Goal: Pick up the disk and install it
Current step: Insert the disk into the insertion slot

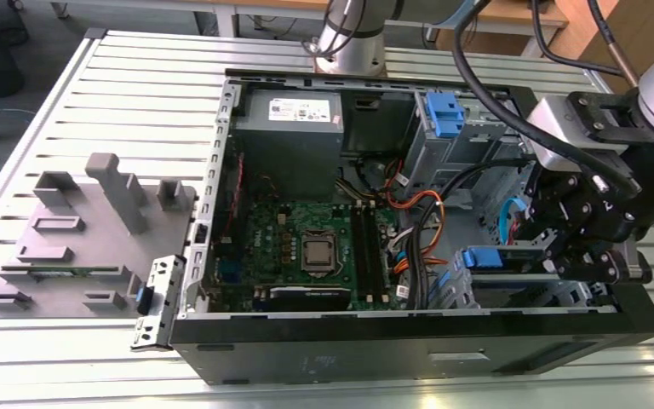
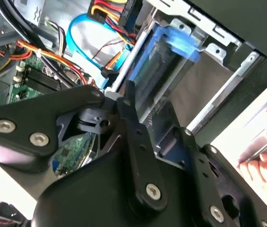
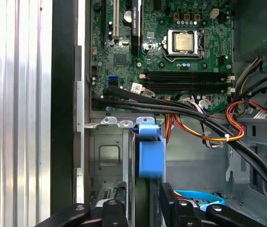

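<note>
Edgewise, disk [image 3: 150,156] clamped between fingers [image 3: 122,201], long axis running into cage [image 3: 106,156]

We see the open computer case [image 1: 361,358] lying on the slatted surface [image 1: 123,102], motherboard [image 1: 304,247] facing up. At the exterior view's right the gripper [image 1: 557,254] reaches into the case, against the disk [image 1: 484,258] with its blue bracket.

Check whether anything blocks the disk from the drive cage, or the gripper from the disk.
Nothing visible does. In the first wrist view the disk stands on edge in the drive cage, the gripper right at it. The black cables pass beside the cage, toward the motherboard, not across it.
</note>
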`<action>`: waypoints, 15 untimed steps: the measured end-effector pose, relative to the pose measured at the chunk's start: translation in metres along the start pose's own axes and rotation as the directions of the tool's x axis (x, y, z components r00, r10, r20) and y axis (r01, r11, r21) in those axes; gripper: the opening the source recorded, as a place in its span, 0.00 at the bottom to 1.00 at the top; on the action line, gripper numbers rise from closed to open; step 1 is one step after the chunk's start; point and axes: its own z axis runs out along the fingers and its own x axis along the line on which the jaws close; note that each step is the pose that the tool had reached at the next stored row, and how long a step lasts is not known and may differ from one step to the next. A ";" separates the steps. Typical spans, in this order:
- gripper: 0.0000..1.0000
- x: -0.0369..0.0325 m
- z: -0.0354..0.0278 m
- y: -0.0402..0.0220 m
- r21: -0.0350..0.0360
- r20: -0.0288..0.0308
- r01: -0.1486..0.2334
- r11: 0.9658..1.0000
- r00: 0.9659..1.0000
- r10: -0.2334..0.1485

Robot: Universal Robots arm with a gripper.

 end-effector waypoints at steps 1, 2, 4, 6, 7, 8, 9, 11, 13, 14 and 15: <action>0.42 0.0000 0.0000 0.0000 0.000 0.000 0.000 1.000 1.000 0.000; 0.42 0.0000 0.0001 0.0000 0.000 0.000 0.000 1.000 1.000 0.000; 0.42 0.0000 0.0001 0.0000 0.000 0.000 0.000 1.000 1.000 0.000; 0.42 0.0000 0.0004 0.0000 0.003 0.001 0.000 1.000 1.000 0.000; 0.42 0.0000 0.0008 0.0000 0.008 0.002 0.000 1.000 1.000 0.000; 0.42 0.0000 0.0009 -0.0001 0.009 0.002 0.000 1.000 1.000 0.000; 0.42 0.0000 0.0009 -0.0002 0.009 0.002 0.001 1.000 1.000 -0.001; 0.42 0.0000 0.0010 -0.0004 0.009 0.002 0.000 1.000 1.000 0.000; 0.42 0.0000 0.0010 -0.0005 0.009 0.002 0.000 1.000 1.000 0.000; 0.42 0.0001 0.0007 -0.0005 0.009 0.002 0.000 1.000 1.000 0.000; 0.42 0.0001 0.0000 -0.0005 0.009 0.002 0.000 1.000 1.000 0.000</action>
